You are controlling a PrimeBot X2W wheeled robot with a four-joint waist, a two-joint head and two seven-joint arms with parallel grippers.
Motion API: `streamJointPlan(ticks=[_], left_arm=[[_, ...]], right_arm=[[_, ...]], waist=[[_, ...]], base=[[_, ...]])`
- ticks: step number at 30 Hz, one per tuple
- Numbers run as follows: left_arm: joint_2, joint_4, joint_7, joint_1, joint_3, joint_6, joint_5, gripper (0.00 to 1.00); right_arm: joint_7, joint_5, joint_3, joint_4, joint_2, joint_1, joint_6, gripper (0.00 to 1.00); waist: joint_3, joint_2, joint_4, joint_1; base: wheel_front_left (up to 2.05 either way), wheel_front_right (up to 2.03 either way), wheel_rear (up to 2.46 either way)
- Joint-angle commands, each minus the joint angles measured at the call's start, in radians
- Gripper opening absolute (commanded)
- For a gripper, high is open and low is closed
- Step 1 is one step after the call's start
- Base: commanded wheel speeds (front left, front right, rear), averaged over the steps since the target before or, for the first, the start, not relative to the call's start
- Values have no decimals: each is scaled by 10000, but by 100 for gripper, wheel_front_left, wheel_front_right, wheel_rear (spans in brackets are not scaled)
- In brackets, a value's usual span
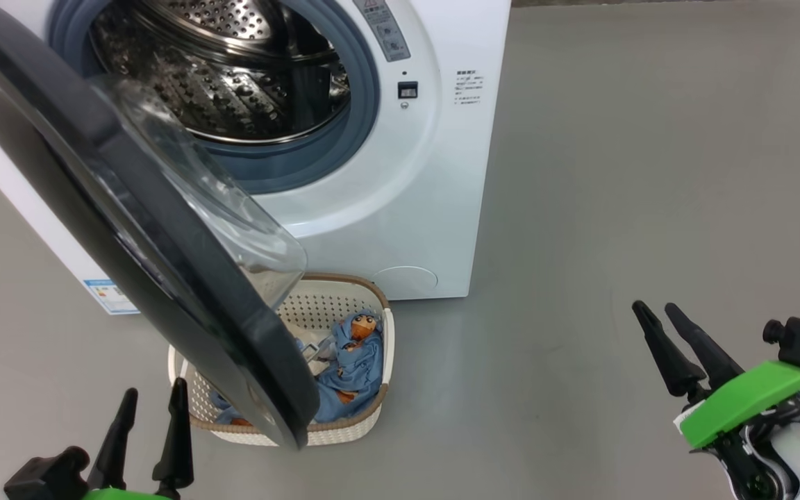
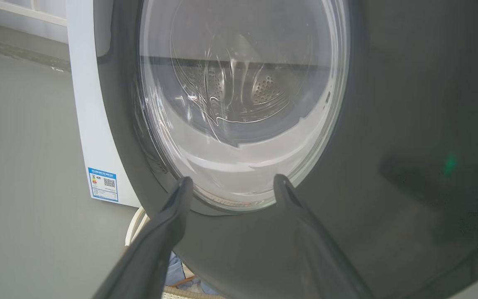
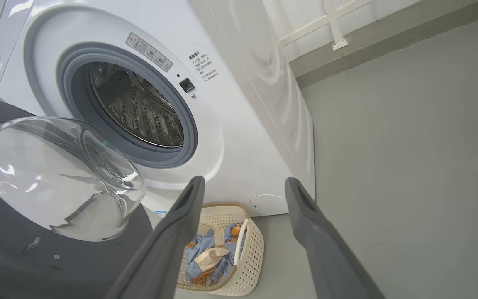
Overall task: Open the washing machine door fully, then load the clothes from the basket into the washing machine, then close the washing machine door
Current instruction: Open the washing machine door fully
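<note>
Both my grippers are spread and empty. The left gripper (image 1: 154, 389) sits low in front of the washing machine (image 1: 407, 208), just beside the bottom edge of the door (image 1: 185, 292). It faces the door's outer side, and I can't tell whether it is touching. The right gripper (image 1: 654, 307) hangs out in front of the machine's right corner, well apart from everything.

The door is swung out, but I judge it not fully open. It stands at an angle across the machine's front, and its lower edge overhangs the basket (image 1: 351, 432) on the floor just in front of the machine's base. The clothes (image 1: 351, 368) all lie in the basket, and the drum (image 1: 233, 76) looks bare, so widening the door, loading and closing remain.

The basket's right half is uncovered, and the floor (image 1: 615, 173) to the machine's right gives me swing room.
</note>
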Motion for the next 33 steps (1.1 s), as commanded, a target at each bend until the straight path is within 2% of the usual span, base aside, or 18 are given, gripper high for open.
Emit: streamJointPlan(ticks=[1,7,8,15,22,33], left_arm=[[192,-288,-65,-93,406,-16,17,100],[230,-309,-65,-107,395,-16,7,100],[230,-309,-65,-107,395,-16,7,100],[215,-404,-65,-114,368,-16,57,100],[236,-449,-65,-220,321,-16,48,100],[175,-356,-65,-458,169,-16,1,100]], right_arm=[[-127,-731,-393,-195,96,425,16,100],[-128,-2829,-2085,-529,759,1149,16,100],[-128,-2829,-2085,-529,759,1149,16,100],[-129,-5063,-3418,-1193,1350,1753,16,100],[-129,-6644,-4455,-1593,1895,2156,16,100],[-129,-7108,-4900,-1520,2350,2587,16,100]], waist=[[-8,0,-40,0],[6,0,38,0],[6,0,38,0],[114,0,206,0],[247,0,387,0],[409,0,632,0]], base=[[0,0,0],[0,0,0],[0,0,0],[0,0,0],[0,0,0],[0,0,0]])
